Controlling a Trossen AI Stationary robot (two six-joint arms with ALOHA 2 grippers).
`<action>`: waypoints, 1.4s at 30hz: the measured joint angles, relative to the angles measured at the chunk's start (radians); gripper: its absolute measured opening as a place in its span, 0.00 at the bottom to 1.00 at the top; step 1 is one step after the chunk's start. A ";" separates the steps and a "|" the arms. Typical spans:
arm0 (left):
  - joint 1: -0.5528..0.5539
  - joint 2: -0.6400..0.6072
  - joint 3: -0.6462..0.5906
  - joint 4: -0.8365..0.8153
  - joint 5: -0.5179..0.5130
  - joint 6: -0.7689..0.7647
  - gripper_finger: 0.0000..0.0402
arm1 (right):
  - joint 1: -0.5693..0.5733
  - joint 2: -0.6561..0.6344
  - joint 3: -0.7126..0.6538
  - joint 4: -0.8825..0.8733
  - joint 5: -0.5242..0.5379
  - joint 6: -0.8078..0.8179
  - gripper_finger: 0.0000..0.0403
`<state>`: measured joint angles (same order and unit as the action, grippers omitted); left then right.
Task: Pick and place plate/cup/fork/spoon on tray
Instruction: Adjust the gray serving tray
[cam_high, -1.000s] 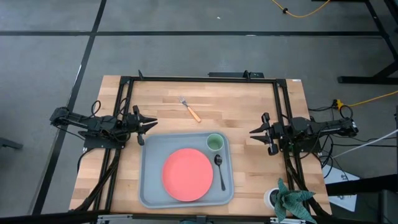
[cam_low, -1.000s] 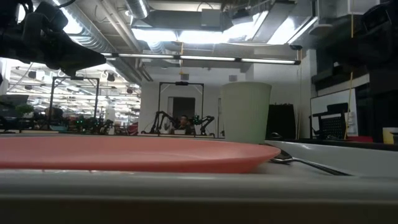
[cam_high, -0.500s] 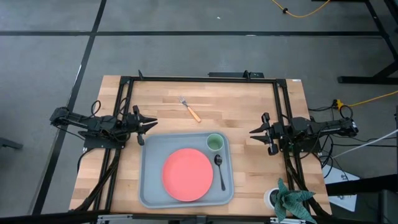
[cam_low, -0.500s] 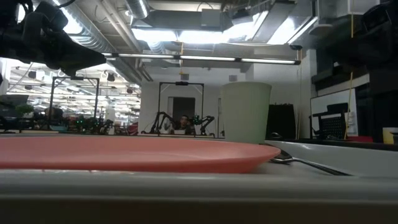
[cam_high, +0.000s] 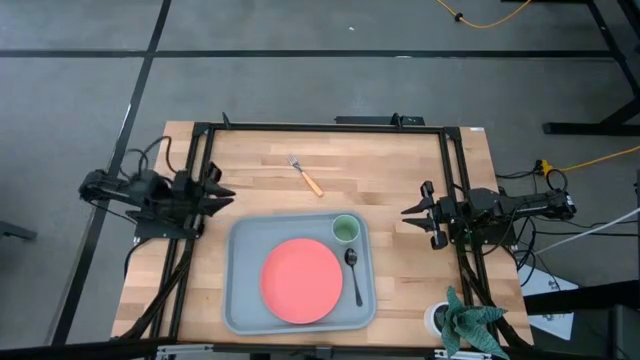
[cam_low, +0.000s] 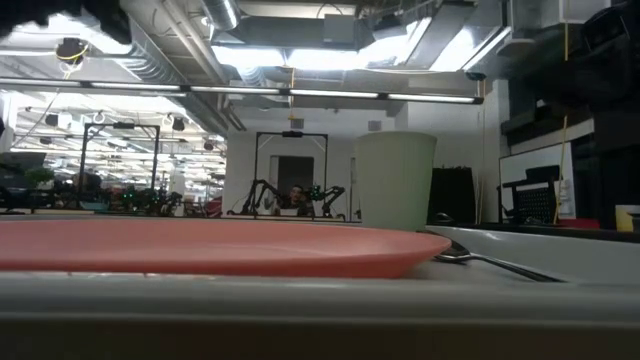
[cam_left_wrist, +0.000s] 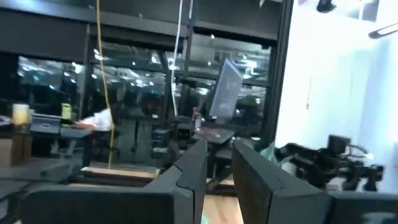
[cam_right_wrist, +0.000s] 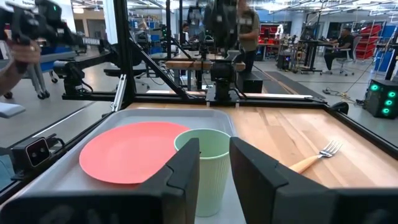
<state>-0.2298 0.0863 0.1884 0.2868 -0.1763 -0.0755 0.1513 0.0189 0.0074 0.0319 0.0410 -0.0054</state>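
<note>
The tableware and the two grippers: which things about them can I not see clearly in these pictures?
- Fork: absent from the low view; in the right wrist view a finger covers the handle's end.
- Spoon: in the low view its bowl is seen almost edge-on.
- Cup: right wrist fingers cover its sides.
- Left gripper: mostly out of the low view; what shows there is blurred.
- Right gripper: dark and cut off in the low view.

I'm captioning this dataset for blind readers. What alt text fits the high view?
A blue-grey tray on a wooden table holds a coral-red plate, a pale-green cup and a dark spoon; the fork lies off the tray, on the table. The left claw and right claw hover at either side.
</note>
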 joint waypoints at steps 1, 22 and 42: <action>0.000 0.030 0.047 -0.045 0.008 -0.008 0.17 | 0.000 0.000 0.000 0.000 0.000 0.000 0.23; -0.415 0.998 0.692 -1.028 0.005 -0.437 0.12 | 0.000 0.000 0.000 0.000 0.000 0.001 0.23; -0.425 1.303 0.498 -0.872 -0.015 -0.731 0.12 | 0.000 0.000 0.000 0.000 0.000 0.001 0.23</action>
<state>-0.6549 1.3893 0.6861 -0.5851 -0.1912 -0.8070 0.1513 0.0189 0.0074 0.0322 0.0409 -0.0045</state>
